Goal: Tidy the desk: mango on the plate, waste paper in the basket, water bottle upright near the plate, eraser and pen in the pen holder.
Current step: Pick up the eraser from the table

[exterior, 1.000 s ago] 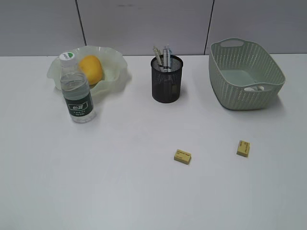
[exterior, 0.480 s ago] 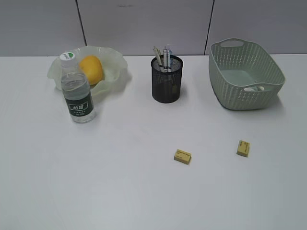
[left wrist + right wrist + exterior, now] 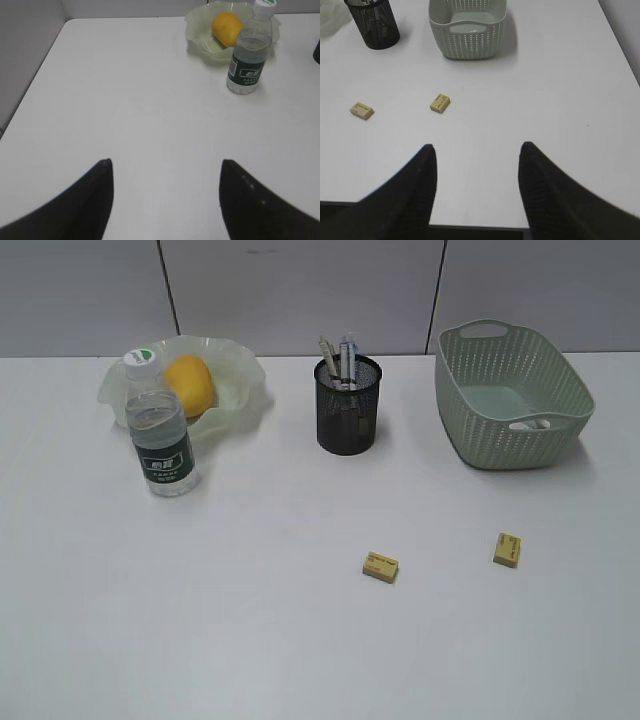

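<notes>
A: Where are the erasers from the pen holder point(image 3: 349, 406)?
B: Both lie on the table in front of it, one eraser point(image 3: 380, 566) nearer, the other eraser point(image 3: 507, 549) off toward the basket point(image 3: 512, 395).
A: And the grippers?
B: The right gripper point(image 3: 476, 172) gapes wide, empty, short of both. The left gripper point(image 3: 165, 192) gapes too, far from the holder.

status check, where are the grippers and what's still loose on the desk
Left gripper and right gripper open, empty, held back. Two erasers loose on table, pen holder behind. Nothing in the way.
</notes>
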Controlling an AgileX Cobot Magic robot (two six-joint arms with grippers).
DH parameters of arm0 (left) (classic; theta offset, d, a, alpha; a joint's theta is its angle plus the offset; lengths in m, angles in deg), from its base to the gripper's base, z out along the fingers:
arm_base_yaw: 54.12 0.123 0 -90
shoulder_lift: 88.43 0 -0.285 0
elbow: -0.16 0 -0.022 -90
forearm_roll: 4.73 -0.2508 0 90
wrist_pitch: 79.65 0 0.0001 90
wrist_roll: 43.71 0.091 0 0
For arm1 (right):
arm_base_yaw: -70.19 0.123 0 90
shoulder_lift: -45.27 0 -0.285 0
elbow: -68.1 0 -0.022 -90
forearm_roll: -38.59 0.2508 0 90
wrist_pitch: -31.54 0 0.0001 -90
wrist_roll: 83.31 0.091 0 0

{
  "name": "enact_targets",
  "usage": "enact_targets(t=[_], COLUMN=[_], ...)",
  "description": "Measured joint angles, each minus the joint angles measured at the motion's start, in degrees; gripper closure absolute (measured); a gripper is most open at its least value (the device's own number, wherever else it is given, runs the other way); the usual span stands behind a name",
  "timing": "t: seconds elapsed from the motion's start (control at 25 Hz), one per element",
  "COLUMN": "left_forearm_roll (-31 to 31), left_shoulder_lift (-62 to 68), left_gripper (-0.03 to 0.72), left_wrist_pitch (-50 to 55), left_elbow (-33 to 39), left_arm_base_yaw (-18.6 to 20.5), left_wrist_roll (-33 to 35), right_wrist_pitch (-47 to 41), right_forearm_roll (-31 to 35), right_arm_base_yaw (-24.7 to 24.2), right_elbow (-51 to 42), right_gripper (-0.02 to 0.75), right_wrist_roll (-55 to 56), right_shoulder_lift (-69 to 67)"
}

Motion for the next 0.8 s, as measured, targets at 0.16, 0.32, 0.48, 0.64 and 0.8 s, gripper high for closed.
enact_targets(t=[0.16, 0.32, 0.48, 0.64, 0.8], left_forearm_roll=[0.5, 1.8, 2.4, 2.4, 2.4], left_shoulder_lift=[0.0, 0.0, 0.0, 0.0, 0.0], left_gripper=[0.18, 0.18, 0.181, 0.181, 0.181], left_wrist_pitch=[0.0, 0.0, 0.0, 0.0, 0.0], left_elbow=[0.0, 0.0, 0.0, 0.0, 0.0], left_arm_base_yaw=[0.0, 0.0, 0.0, 0.0, 0.0], left_wrist_roll=[0.0, 0.0, 0.0, 0.0, 0.0], right_wrist_pitch=[0.0, 0.0, 0.1, 0.6, 0.3], right_forearm_roll=[0.0, 0.0, -0.1, 0.1, 0.2], right_arm_base_yaw=[0.0, 0.0, 0.0, 0.0, 0.2], right_elbow=[0.0, 0.0, 0.1, 2.3, 5.5], right_gripper=[0.314, 0.314, 0.314, 0.314, 0.314], right_wrist_roll=[0.0, 0.0, -0.5, -0.7, 0.4], right_shoulder_lift=[0.0, 0.0, 0.0, -4.6, -16.3])
